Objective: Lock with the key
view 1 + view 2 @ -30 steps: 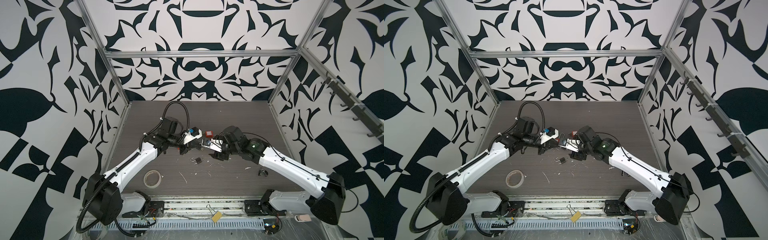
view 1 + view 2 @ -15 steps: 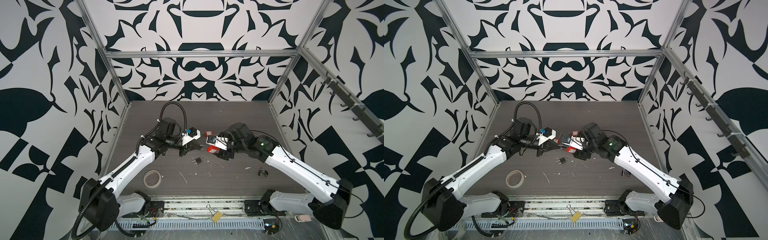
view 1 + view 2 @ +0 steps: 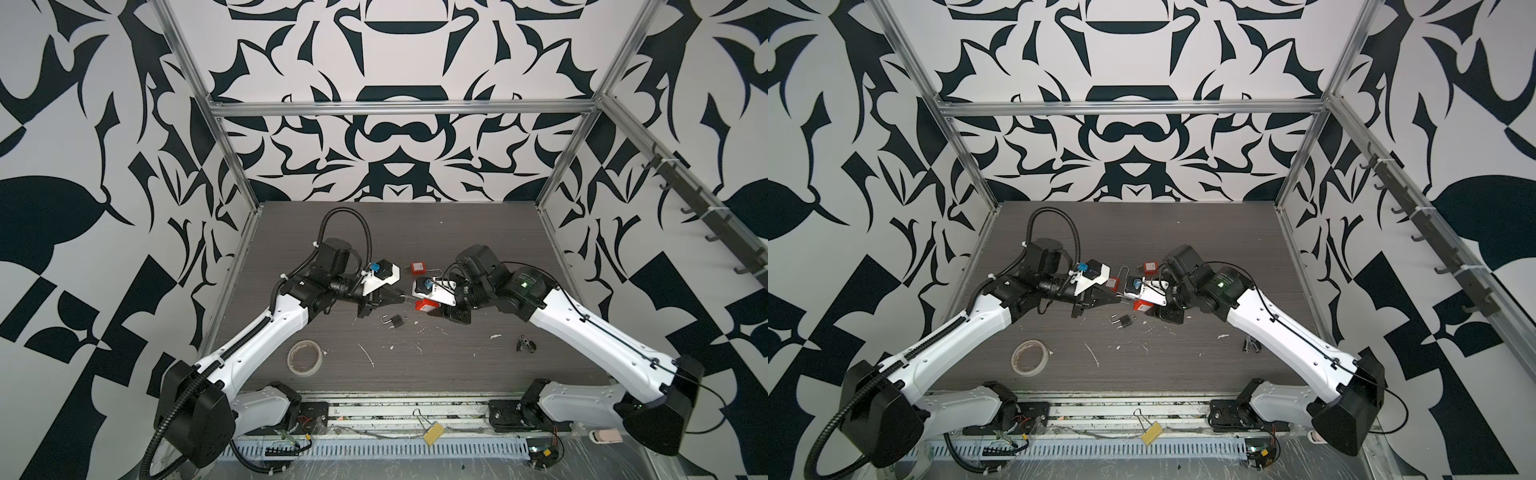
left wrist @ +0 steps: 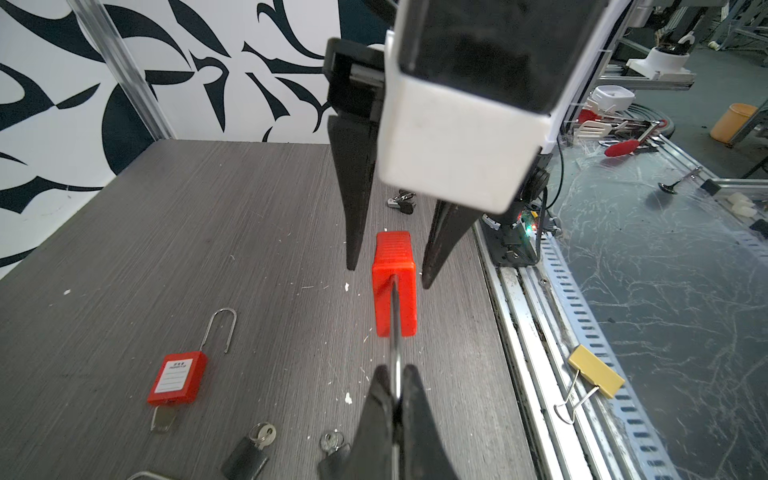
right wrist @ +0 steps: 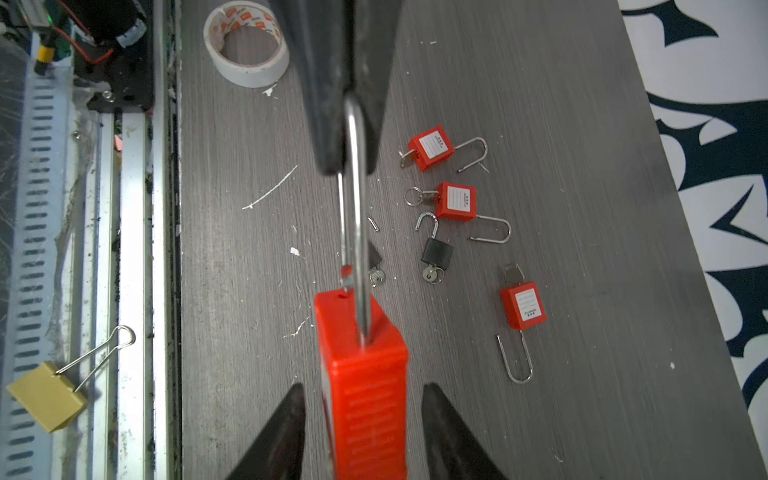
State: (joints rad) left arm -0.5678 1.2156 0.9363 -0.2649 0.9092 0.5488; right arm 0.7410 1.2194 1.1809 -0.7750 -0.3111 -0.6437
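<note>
right wrist view: red padlock (image 5: 361, 374) runs lengthwise, shackle (image 5: 356, 216) clamped in left jaws, body between parted right jaws.

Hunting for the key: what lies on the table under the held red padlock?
A black-headed key peeks out beside the shackle of the red padlock, partly covered. Anything beneath its body is hidden.

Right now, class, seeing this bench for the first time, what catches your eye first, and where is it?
A bright red padlock is held in mid-air above the table's middle. The left hand pinches its steel shackle, while the right hand straddles its body with open fingers. Three loose padlocks, also red, lie scattered on the dark table nearby, ringed by bold black-and-white patterned walls.
</note>
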